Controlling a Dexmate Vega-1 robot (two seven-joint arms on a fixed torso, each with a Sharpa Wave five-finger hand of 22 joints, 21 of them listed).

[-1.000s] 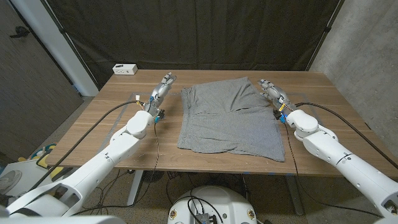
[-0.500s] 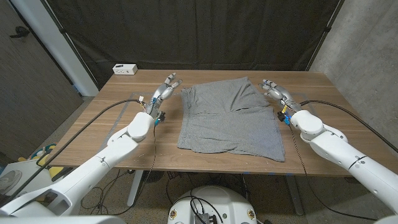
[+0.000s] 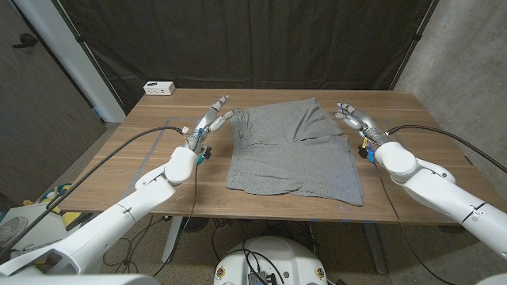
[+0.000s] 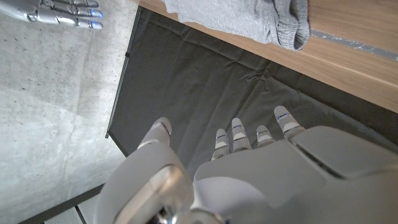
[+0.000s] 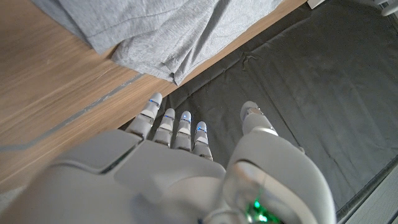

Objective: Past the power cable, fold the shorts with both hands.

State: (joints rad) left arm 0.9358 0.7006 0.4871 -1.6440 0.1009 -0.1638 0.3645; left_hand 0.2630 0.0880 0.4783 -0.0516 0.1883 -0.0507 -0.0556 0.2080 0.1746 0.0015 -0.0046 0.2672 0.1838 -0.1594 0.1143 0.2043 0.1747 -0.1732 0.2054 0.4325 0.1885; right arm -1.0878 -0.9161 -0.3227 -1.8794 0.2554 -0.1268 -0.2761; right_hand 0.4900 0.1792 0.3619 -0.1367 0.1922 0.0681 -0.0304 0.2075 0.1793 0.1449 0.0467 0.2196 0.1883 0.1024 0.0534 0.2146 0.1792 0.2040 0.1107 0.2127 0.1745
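Note:
Grey shorts (image 3: 291,150) lie spread on the wooden table (image 3: 127,158), folded partway with the waistband toward the left. My left hand (image 3: 214,115) hovers beside the shorts' far left corner, fingers apart and holding nothing. My right hand (image 3: 351,115) hovers at the far right corner, also with fingers apart and empty. The left wrist view shows my left hand (image 4: 236,149) from behind with a corner of the shorts (image 4: 249,18) past it, and my right hand (image 4: 62,12) further off. The right wrist view shows my right hand (image 5: 180,130) just short of the shorts' edge (image 5: 155,37).
A small white box (image 3: 159,88) sits at the table's far left corner. Black cables (image 3: 119,162) run along both arms. A dark curtain (image 3: 253,39) hangs behind the table and a concrete wall (image 3: 467,71) stands on the right.
Both hands have moved toward the far edge and slightly outward from the shorts. The shorts have not moved.

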